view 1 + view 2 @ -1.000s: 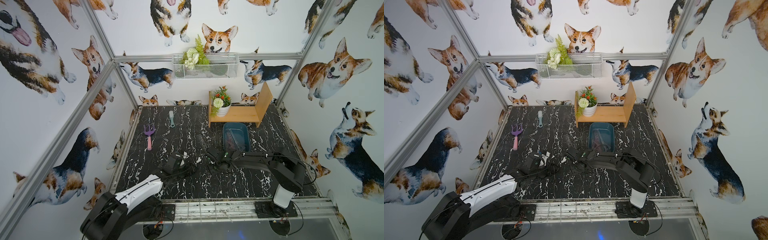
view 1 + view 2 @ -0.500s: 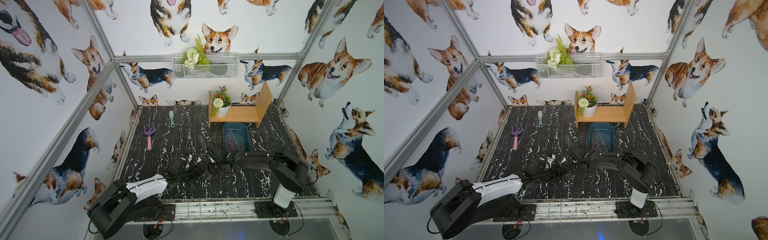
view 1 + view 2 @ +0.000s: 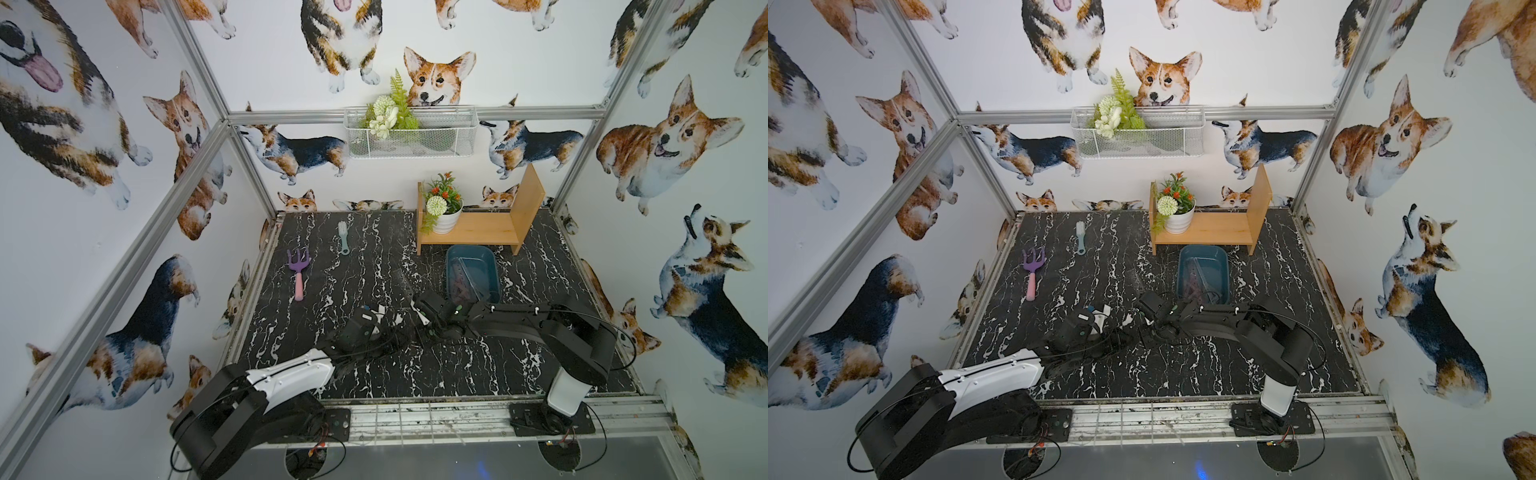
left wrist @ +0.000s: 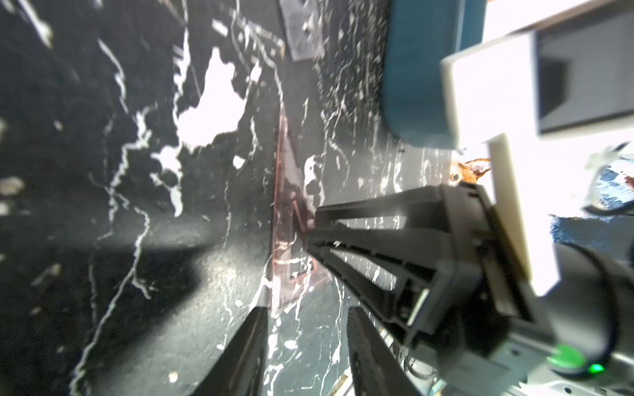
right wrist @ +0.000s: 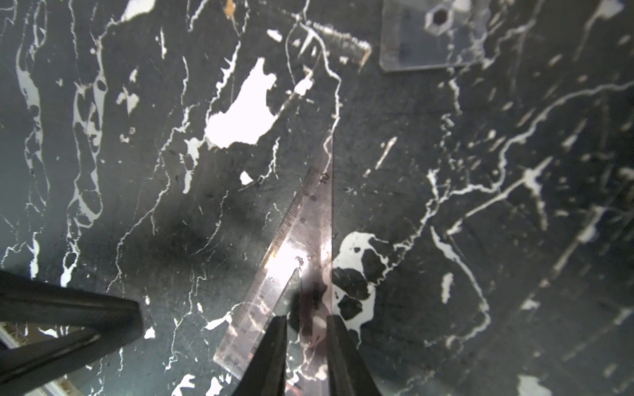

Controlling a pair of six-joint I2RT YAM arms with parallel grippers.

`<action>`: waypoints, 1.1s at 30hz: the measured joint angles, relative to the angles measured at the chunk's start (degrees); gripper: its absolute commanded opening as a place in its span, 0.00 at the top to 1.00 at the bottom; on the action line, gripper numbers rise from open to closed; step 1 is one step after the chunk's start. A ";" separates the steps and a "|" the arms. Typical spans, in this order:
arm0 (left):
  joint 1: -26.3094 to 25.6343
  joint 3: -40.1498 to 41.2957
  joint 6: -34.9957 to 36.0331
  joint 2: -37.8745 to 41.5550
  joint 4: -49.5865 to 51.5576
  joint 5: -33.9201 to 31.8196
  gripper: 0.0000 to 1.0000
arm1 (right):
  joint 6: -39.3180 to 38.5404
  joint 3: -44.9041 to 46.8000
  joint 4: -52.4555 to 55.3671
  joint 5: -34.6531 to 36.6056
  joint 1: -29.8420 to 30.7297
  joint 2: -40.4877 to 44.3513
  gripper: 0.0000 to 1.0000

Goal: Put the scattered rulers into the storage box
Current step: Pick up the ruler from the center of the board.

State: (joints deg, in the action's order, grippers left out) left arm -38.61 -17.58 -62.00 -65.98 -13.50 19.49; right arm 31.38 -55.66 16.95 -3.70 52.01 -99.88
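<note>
A small triangular set square [image 5: 308, 223], see-through with a pinkish tint, lies flat on the black marbled table [image 3: 357, 266]. My right gripper [image 5: 305, 325] hangs low over its wide end, its jaws a narrow gap apart with one strip of the ruler showing between them. My left gripper [image 4: 305, 319] is open and empty, one fingertip [image 4: 255, 319] beside the set square's [image 4: 288, 240] corner. The end of a clear straight ruler [image 5: 435, 34] lies flat further off. The teal storage box [image 3: 471, 278] stands just beyond both grippers, with rulers [image 3: 465, 282] lying in it.
A purple-and-pink toy fork [image 3: 298, 272] and a pale blue brush [image 3: 343, 237] lie at the far left of the table. A wooden shelf [image 3: 478, 228] with a potted plant [image 3: 442, 208] stands behind the box. A white wire basket [image 3: 409, 133] hangs on the back wall.
My left arm has shifted a little to the right, its gripper still next to the right one. The right gripper's jaws have parted a little.
</note>
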 measured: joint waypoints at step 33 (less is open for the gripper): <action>0.44 2.78 0.20 9.22 7.21 -4.26 0.53 | -4.90 -13.29 17.77 8.22 3.85 -7.63 0.70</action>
State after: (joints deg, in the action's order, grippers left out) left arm -38.17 -14.81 -61.80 -56.75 -6.28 15.22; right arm 26.48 -68.95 34.72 4.51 55.86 -107.50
